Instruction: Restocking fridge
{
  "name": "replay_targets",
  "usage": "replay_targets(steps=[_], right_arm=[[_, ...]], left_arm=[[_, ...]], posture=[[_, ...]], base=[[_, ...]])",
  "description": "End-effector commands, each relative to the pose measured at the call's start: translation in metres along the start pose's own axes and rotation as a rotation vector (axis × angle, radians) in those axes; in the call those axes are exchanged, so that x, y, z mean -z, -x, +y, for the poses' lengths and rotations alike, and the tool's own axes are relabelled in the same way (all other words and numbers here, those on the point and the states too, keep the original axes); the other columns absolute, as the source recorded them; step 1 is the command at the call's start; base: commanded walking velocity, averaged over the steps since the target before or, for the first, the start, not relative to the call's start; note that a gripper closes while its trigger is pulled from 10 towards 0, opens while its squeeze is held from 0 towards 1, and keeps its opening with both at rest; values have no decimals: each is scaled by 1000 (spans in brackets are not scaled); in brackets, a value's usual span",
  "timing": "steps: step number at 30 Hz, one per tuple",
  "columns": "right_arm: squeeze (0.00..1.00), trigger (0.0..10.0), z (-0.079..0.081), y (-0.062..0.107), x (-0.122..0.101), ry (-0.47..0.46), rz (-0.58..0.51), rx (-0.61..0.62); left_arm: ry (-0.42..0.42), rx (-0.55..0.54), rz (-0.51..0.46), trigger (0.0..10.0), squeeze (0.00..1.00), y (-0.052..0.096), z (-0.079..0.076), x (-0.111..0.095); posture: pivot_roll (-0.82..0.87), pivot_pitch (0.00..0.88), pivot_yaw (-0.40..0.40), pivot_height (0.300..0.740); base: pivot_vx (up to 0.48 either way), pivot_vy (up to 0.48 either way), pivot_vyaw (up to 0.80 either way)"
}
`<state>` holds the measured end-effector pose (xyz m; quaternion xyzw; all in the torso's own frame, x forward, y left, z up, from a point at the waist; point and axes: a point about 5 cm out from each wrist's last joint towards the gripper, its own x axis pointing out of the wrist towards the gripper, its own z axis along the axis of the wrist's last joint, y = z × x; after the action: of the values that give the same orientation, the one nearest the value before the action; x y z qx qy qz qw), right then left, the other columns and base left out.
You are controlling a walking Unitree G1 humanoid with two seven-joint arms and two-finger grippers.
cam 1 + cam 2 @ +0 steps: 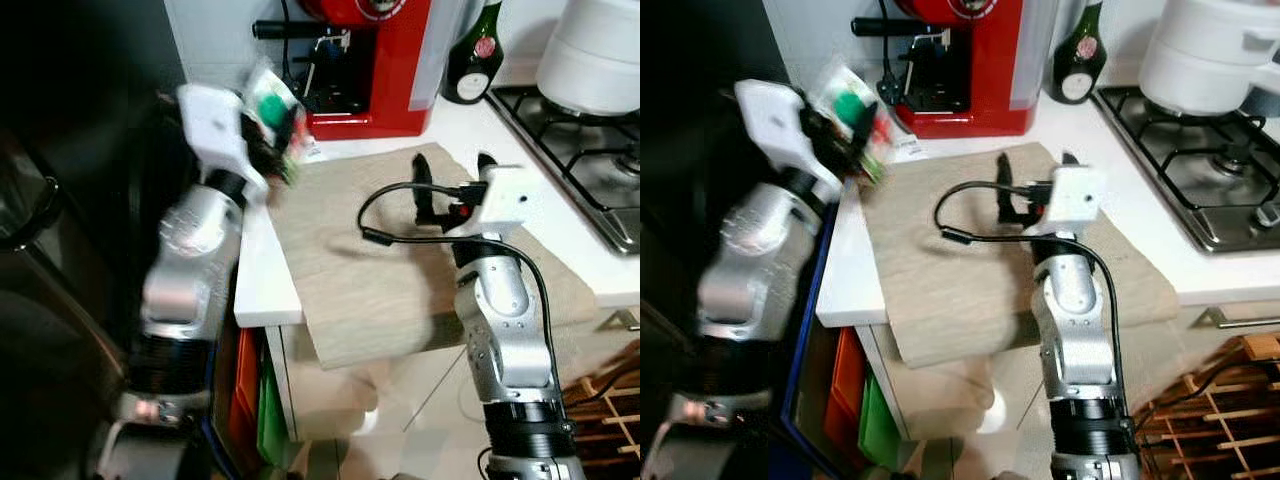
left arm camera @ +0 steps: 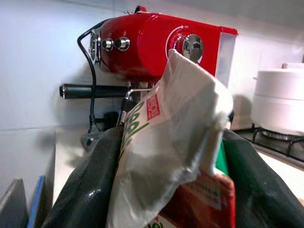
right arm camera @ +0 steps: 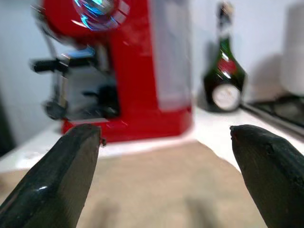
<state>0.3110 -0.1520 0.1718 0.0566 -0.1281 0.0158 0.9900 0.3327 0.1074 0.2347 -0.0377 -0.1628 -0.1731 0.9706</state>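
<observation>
Left hand [image 1: 275, 135] clamps crinkled white-and-green food packet [image 2: 175, 142] beside red espresso machine [image 1: 365, 65], lifted for carrying fridgeward; right hand [image 1: 452, 190] wide, empty.

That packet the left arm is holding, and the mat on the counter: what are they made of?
The packet looks like thin crinkled plastic film, glossy and creased, printed red and green. It is held by the left gripper. The mat seems to be matte beige woven cloth, draping limply over the counter edge.
</observation>
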Motion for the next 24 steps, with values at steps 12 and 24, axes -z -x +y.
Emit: replay_targets(steps=[12, 24], right_arm=[[0, 10000, 0, -3, -2, 27, -4, -25], [0, 10000, 6, -4, 0, 33, -1, -50]], left_arm=[[-40, -17, -13, 10000, 0, -8, -7, 2], [-56, -13, -21, 10000, 0, -11, -7, 1]], posture=[[-81, 0, 73, 740], [-73, 0, 75, 740]], base=[[-363, 0, 0], [-376, 0, 0]])
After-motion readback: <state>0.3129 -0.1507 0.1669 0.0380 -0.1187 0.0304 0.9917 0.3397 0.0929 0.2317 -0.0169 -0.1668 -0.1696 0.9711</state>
